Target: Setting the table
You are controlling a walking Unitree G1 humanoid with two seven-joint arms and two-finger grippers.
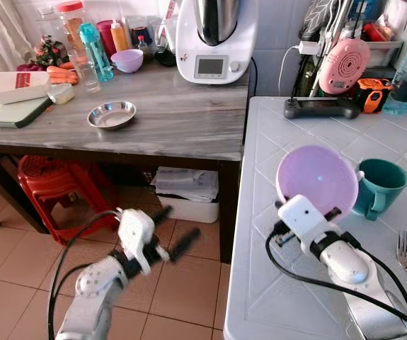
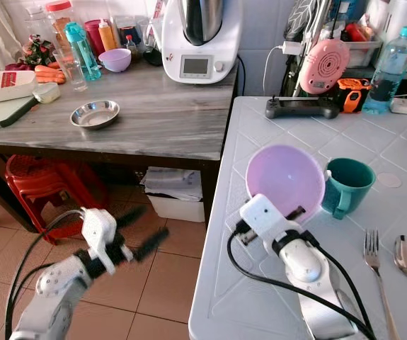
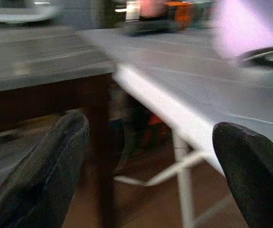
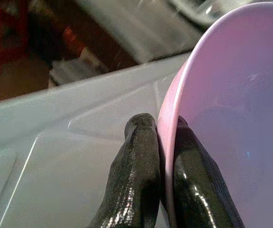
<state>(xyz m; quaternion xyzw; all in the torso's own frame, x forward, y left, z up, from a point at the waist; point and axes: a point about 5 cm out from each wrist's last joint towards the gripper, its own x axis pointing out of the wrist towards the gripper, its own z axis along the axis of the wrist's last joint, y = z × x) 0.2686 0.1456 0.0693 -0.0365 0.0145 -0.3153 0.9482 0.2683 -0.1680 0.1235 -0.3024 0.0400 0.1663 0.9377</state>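
Purple bowl [image 2: 286, 177] in right end effector [image 4: 162, 142] (tilted)

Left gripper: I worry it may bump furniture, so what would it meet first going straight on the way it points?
Probably the white table. The left gripper, fingers open, hangs over the floor pointing at that table's edge and legs, beside the dark wooden table. Depth is blurred, so this is uncertain.

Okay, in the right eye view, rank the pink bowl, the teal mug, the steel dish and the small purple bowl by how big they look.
1. pink bowl, held by the right gripper
2. teal mug
3. steel dish
4. small purple bowl

The last two sit farther from the camera, so their true sizes may differ.
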